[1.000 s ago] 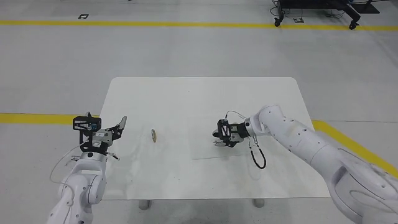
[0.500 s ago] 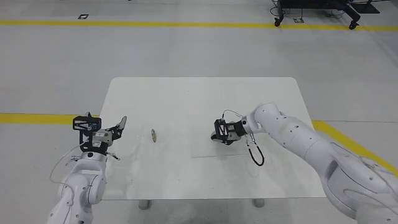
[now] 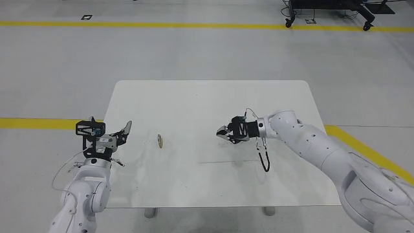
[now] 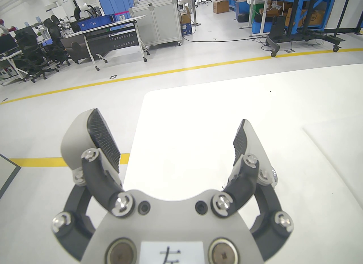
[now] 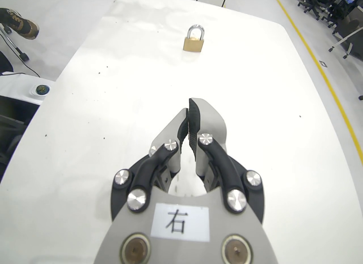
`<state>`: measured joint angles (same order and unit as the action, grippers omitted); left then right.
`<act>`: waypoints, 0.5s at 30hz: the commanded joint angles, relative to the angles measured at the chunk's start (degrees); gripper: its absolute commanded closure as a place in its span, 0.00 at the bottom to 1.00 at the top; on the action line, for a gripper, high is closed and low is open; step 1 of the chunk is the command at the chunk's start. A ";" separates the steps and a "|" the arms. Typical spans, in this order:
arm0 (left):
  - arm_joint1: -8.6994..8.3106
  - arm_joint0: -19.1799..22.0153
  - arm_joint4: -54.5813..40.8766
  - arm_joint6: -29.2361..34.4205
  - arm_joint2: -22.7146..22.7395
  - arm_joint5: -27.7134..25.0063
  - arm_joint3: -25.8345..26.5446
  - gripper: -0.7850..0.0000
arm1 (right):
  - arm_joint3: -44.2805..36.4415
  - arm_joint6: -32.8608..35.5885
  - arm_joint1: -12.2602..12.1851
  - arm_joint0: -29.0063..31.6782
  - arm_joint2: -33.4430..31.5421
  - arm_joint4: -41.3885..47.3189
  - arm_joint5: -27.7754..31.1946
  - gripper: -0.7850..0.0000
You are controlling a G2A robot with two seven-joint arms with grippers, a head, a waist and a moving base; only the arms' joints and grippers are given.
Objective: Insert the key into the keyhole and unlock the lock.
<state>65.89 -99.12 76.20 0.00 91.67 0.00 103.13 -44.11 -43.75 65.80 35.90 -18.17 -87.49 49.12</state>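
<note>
A brass padlock (image 5: 193,42) with a steel shackle lies on the white table (image 3: 207,97), also seen as a small padlock (image 3: 160,141) left of centre. My right gripper (image 5: 188,116) is shut, its pads pressed together, and points at the lock from a fair distance. It hovers just above the tabletop near the middle, the right gripper (image 3: 223,133) level with the lock. The key is hidden between its pads; none lies on the table. My left gripper (image 4: 170,137) is open with nothing in it, the left gripper (image 3: 127,128) at the table's left edge.
A black cable loop (image 3: 264,160) hangs from the right wrist over the table. A bare stretch of table (image 5: 158,72) separates the right gripper from the lock. Yellow floor lines (image 3: 39,123) run beside the table.
My right gripper rose off the tabletop, tilted up a little, and now faces the lock. The left arm and the lock have not moved.
</note>
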 commanded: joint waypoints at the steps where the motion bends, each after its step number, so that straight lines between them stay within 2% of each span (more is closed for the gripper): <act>1: 0.00 0.00 0.00 0.00 0.00 0.00 0.00 0.00 | 0.00 0.04 0.00 0.00 0.00 0.00 0.00 1.00; 6: 0.00 0.00 0.00 0.00 0.00 0.00 0.00 0.00 | -0.16 0.08 0.00 0.18 -0.09 0.21 -0.25 1.00; 8: 0.00 0.00 0.00 0.00 0.00 0.00 0.00 0.00 | -0.38 -1.30 -0.24 1.59 -1.39 2.79 -1.66 1.00; 12: 0.00 0.00 0.00 0.00 0.00 0.00 0.00 0.00 | -0.82 -13.67 -1.63 4.00 -3.70 4.55 -2.27 1.00; 15: 0.00 0.00 0.00 0.00 0.00 0.00 0.00 0.00 | -4.80 -19.26 -3.45 7.34 -5.12 8.67 -7.83 1.00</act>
<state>65.89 -99.12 76.20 0.00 91.67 0.00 103.13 -47.37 -61.61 62.89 42.36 -22.97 -80.70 43.42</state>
